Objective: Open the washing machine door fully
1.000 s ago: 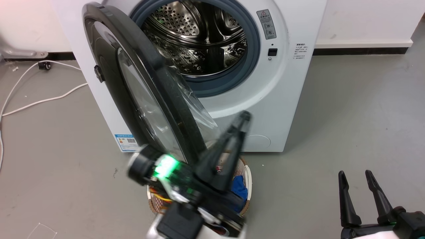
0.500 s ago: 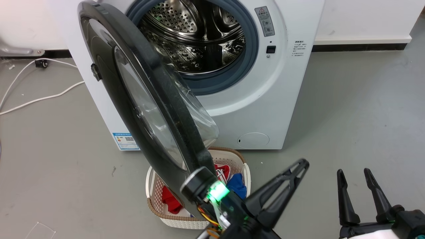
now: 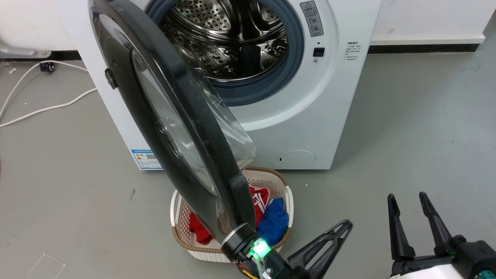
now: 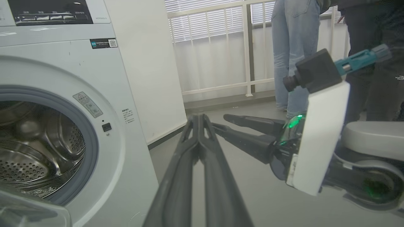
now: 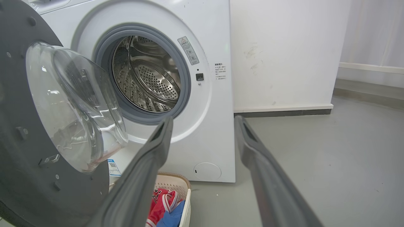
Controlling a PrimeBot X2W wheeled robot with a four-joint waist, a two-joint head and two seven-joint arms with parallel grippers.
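The washing machine (image 3: 310, 108) is a white front-loader with its steel drum (image 3: 232, 38) exposed. The washing machine door (image 3: 174, 116), black-rimmed with a clear domed bowl, stands swung out on its left hinge, roughly edge-on to me. In the right wrist view the door (image 5: 19, 94) shows its inner face and bowl at the left. My left gripper (image 3: 345, 226) is shut on nothing, low and to the right of the door's bottom edge, apart from it. In its own wrist view the left gripper (image 4: 199, 118) points past the machine (image 4: 126, 142). My right gripper (image 3: 407, 197) is open at the lower right.
A white basket (image 3: 179, 221) with red and blue clothes sits on the floor under the door's lower edge. White cables (image 3: 46, 110) lie on the floor to the machine's left. A person's legs (image 4: 290, 56) stand by a railing beyond my right gripper (image 4: 221, 122).
My left gripper has swung from in front of the machine, beside the door's lower rim, down and to the right, away from the door. The door's angle looks unchanged. The head camera shifted slightly.
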